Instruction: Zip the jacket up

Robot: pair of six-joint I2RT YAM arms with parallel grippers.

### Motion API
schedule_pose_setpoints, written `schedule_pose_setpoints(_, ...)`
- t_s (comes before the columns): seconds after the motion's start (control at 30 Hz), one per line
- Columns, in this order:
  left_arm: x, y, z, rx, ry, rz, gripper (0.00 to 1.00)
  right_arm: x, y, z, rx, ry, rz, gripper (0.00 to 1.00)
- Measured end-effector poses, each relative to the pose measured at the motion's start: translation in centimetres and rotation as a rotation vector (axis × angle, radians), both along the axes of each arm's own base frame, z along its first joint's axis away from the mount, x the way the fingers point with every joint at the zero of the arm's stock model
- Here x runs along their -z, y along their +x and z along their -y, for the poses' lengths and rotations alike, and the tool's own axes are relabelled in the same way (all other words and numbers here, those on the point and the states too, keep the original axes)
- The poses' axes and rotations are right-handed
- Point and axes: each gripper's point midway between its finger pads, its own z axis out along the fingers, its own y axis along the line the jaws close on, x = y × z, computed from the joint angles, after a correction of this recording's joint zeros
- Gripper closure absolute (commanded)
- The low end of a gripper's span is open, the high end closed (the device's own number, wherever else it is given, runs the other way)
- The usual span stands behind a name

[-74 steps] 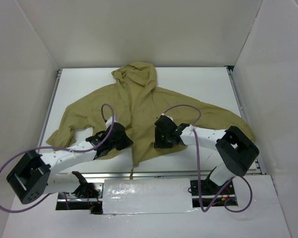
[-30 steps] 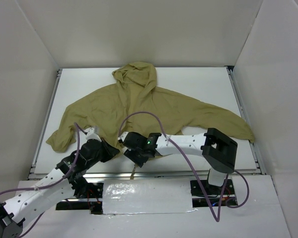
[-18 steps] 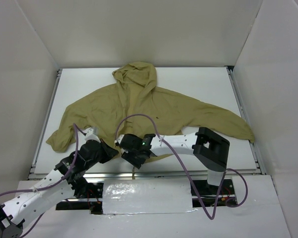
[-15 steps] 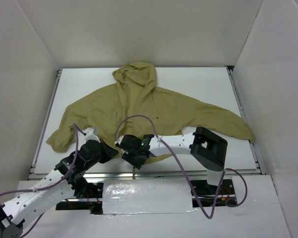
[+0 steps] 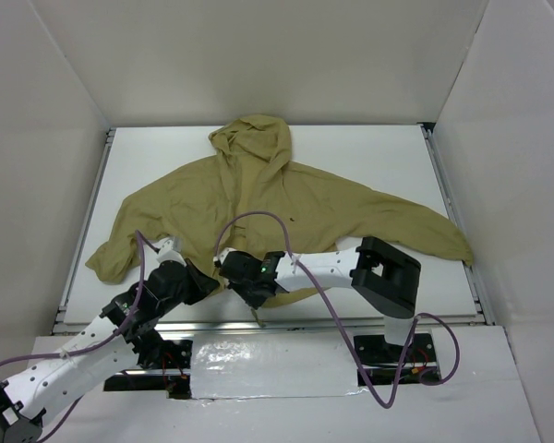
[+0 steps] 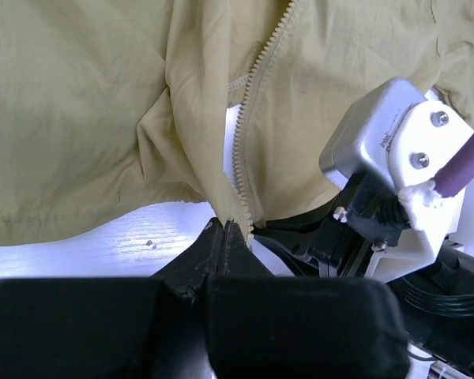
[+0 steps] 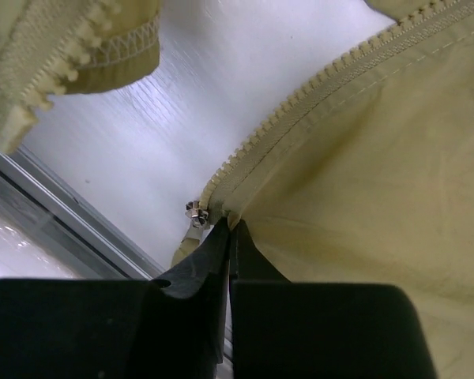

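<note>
**Operator:** Where is the jacket?

**Technician:** It lies flat on the desk. The hood points to the far side and the hem is at the near edge, by the arm bases. The front is open at the bottom, and bare desk shows between the two zipper halves.

**Operator:** What is the state of each claw?

**Technician:** The left claw has its fingers closed, pinching the bottom of one zipper tape. The right claw has its fingers closed on the hem of the other half, just beside the slider.

**Operator:** Which relation governs the next move?

**Technician:** The zipper's long axis runs from the hem, away from the bases, toward the hood. Both claws sit close together at the hem end. In the right wrist view, the opposite tape end lies up and left of the slider and apart from it. Judgement: that end must be seated in the slider before any pull toward the hood. The right claw is the nearer one to the slider.
</note>
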Motion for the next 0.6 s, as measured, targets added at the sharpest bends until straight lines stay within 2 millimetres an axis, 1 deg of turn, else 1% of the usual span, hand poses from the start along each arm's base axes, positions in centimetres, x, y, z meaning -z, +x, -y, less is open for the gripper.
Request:
schedule_pose_setpoints(0.17, -0.2, 0.0, 0.0, 0.002, -0.004, 0.009, 1.00, -0.1, 0.0, -0.2, 0.054, 0.041, -0.005, 1.00)
schedule_pose_setpoints(0.3, -0.1, 0.1, 0.0, 0.015, 0.011, 0.014, 1.00, -0.5, -0.1, 0.7, 0.152, 0.069, 0.001, 1.00)
schedule_pose_setpoints(0.37, -0.4, 0.2, 0.2, 0.020, 0.001, 0.027, 1.00, -1.3, 0.1, 1.1, 0.217, 0.096, 0.005, 1.00)
schedule_pose_setpoints(0.53, -1.6, 1.0, 1.5, 0.039, -0.084, 0.110, 1.00, -4.8, 0.9, 0.6, 0.412, 0.240, 0.015, 1.00)
schedule_pose_setpoints(0.6, -1.7, 1.3, 1.9, 0.047, -0.115, 0.141, 1.00, -5.3, 0.9, 0.6, 0.473, 0.278, 0.006, 1.00)
